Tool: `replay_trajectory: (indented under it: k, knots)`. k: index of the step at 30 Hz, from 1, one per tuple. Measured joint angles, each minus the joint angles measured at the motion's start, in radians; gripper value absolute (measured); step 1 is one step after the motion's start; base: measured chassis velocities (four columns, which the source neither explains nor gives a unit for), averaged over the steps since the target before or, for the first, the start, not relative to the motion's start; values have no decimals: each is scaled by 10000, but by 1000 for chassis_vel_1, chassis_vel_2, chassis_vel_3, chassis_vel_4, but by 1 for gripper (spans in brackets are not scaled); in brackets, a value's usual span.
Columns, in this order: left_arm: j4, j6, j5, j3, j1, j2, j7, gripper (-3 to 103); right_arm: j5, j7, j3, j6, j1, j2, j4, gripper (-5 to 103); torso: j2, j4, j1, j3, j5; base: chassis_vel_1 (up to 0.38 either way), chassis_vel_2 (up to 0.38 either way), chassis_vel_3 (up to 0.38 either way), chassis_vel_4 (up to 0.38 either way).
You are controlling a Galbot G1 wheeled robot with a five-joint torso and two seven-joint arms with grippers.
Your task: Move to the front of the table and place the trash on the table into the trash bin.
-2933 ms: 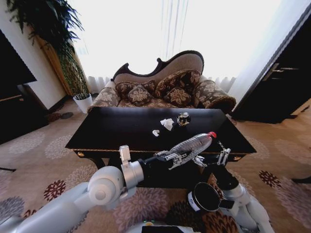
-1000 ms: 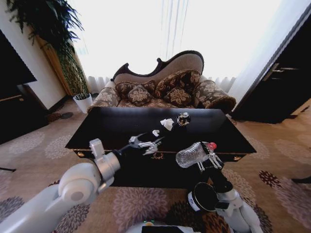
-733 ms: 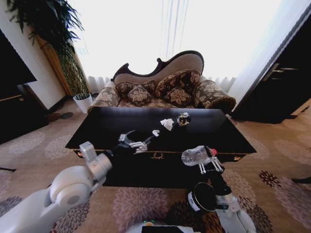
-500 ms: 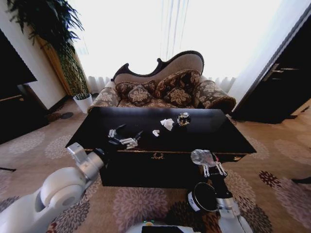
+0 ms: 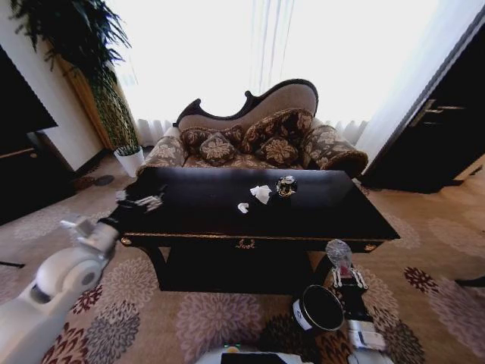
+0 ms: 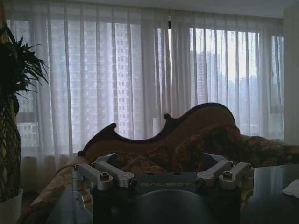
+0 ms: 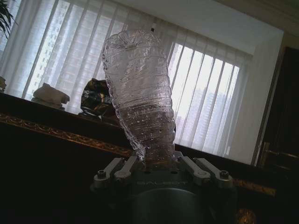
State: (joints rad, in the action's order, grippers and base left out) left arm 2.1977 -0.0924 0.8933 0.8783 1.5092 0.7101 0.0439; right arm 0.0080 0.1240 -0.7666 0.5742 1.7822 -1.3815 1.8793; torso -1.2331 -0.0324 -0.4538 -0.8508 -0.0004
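Pinching a ribbed, crumpled clear plastic bottle (image 7: 140,107) upright, the right gripper (image 5: 346,278) – "GALBOT" on its body – hovers beside the small black cylindrical trash bin (image 5: 319,308). Glossy black wooden table (image 5: 197,216) carries crumpled white tissue (image 5: 261,192) and a shiny dark wrapper (image 5: 286,186). Left gripper (image 5: 148,202) – jaws spread, empty – sits over the table's left end.

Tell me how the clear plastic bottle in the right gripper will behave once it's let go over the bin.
The plastic bottle looks empty and thin-walled, so probably light. Its ribbed body seems partly crushed, likely flexing under the right gripper. Being round, it may roll if it misses the trash bin.
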Motion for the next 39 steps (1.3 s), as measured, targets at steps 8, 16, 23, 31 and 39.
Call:
replay_trajectory:
  k: [8,16,23,31,39]
  knots:
    - [161,476,-260,1088,1235,965,-485,100,1441,-231,535,-786,-350,155,-722,25,-1,-2,0,0,2,0,0,0,0]
    - [349,937,-573,1382,2198,1552,-772,100,2117,-424,1165,-1126,-1583,246,-2944,25,-1,-6,0,0,2,0,0,0,0]
    - [641,1128,-735,1456,2680,2054,-815,100,2194,-474,1491,-1115,-2731,366,-5017,25,0,1,0,-1,3,0,0,0,0]
    - [862,1198,-780,1617,3018,2236,-822,100,2365,-619,1632,-869,-3665,568,-7027,25,-1,0,0,-1,2,0,0,0,0]
    - [1117,1267,-734,1789,3354,2318,-854,100,2626,-696,1666,-341,-4789,860,-9895,25,0,0,0,-1,2,0,0,0,0]
